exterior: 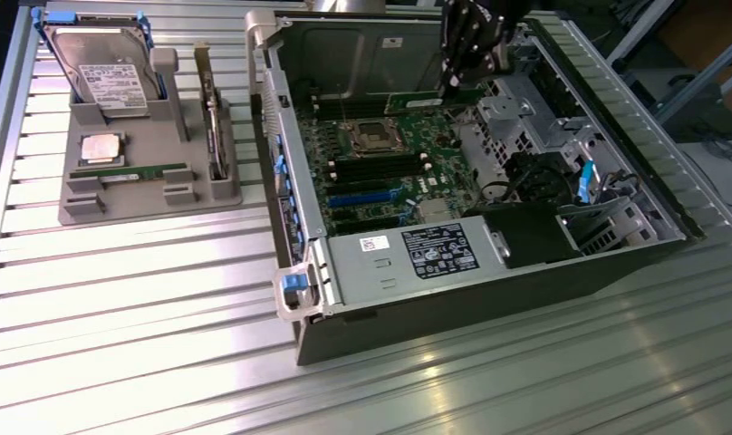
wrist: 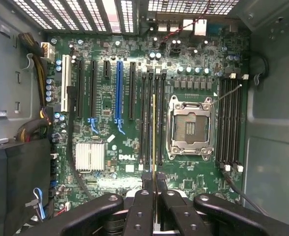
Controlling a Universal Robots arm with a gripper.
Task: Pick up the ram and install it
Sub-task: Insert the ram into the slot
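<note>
One ram stick (wrist: 154,132) hangs clenched edge-on in your gripper (wrist: 154,176) over the memory slots (exterior: 379,169), at two o'clock of the socket (exterior: 372,136) in the exterior view, so keep it parallel to them.

Black robot gripper (wrist: 154,176) poised above the green motherboard (wrist: 134,147), facing squarely down onto it. Two black fingers (wrist: 145,196) drawn close together, tips pinching a thin green ram stick (wrist: 154,132) held edge-on to the motherboard. Black linkage bars (wrist: 90,209) splay outward behind the fingers. In the exterior view, the gripper hangs near-vertical over the motherboard.
</note>
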